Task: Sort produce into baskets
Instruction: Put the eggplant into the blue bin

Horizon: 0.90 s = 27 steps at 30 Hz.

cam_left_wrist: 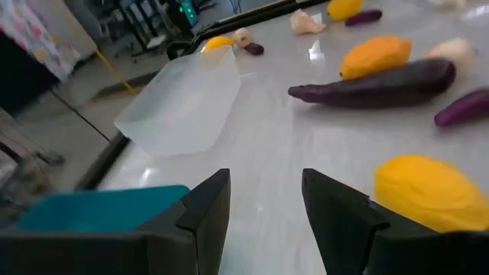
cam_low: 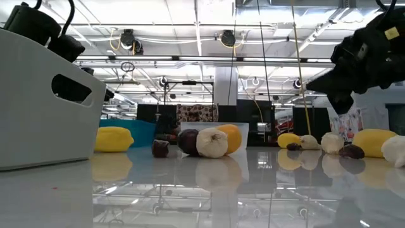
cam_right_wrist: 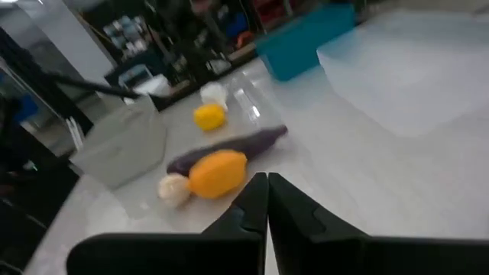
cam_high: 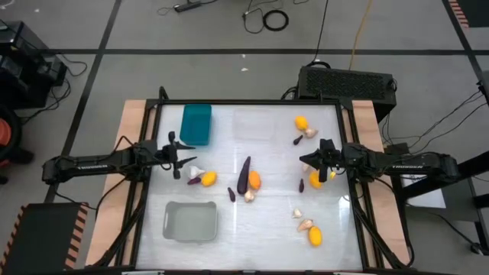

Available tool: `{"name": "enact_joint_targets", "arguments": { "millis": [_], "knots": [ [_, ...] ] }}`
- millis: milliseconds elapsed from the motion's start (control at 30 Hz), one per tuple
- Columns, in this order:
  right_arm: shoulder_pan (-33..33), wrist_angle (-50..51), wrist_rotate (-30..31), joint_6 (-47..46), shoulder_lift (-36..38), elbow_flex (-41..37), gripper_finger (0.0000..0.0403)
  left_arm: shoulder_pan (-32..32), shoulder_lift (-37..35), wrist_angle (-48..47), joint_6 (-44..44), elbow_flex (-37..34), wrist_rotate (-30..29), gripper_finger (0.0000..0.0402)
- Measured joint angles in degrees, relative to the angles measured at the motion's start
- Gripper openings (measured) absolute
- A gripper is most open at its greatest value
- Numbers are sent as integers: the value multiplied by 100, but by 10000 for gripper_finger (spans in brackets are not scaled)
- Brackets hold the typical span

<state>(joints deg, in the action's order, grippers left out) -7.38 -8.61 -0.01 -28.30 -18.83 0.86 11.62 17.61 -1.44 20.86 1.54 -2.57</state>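
While I count from the high view, I make out three baskets on the worktop: the teal basket (cam_high: 196, 124) and the clear basket (cam_high: 254, 124) along the far edge, the grey basket (cam_high: 191, 221) by the near edge on the left. Of the produce, I count about six yellow-orange pieces (cam_high: 208, 179), roughly five garlic bulbs (cam_high: 249, 196), and one long eggplant (cam_high: 244, 175) mid-table with some four small purple bits (cam_high: 231, 194), though the smallest are hard to tell. My left gripper (cam_high: 186, 159) hangs near the left edge, just beside the teal basket, fingers partly apart and holding nothing. My right gripper (cam_high: 315, 162) sits towards the right edge above a yellow piece and a garlic bulb, its fingers (cam_right_wrist: 256, 200) pressed together with nothing between them. Bare worktop lies between the grey basket and the near-right cluster of produce, and between the two far baskets.
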Motion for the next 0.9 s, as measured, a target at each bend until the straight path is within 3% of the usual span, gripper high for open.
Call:
{"name": "enact_joint_targets", "arguments": {
  "millis": [233, 367, 500, 700, 900],
  "knots": [
    [-2, -1489, 660, 131, 0, 2, 4, 0, 0, 89, 165, -7, 51, 173],
    [0, -1745, 461, 177, -19, 4, 4, -2, 0, 193, -976, -7, 376, 173],
    [2, -1801, 462, 55, -95, 4, 4, -2, 0, 343, -1410, -7, 452, 173],
    [2, -2254, 465, 181, -379, 2, 4, -2, 0, 401, -3114, -7, 551, 173],
    [0, -2566, 466, 445, -660, 2, 4, -2, -2, 861, -3798, -7, -215, 173]
  ]
}}
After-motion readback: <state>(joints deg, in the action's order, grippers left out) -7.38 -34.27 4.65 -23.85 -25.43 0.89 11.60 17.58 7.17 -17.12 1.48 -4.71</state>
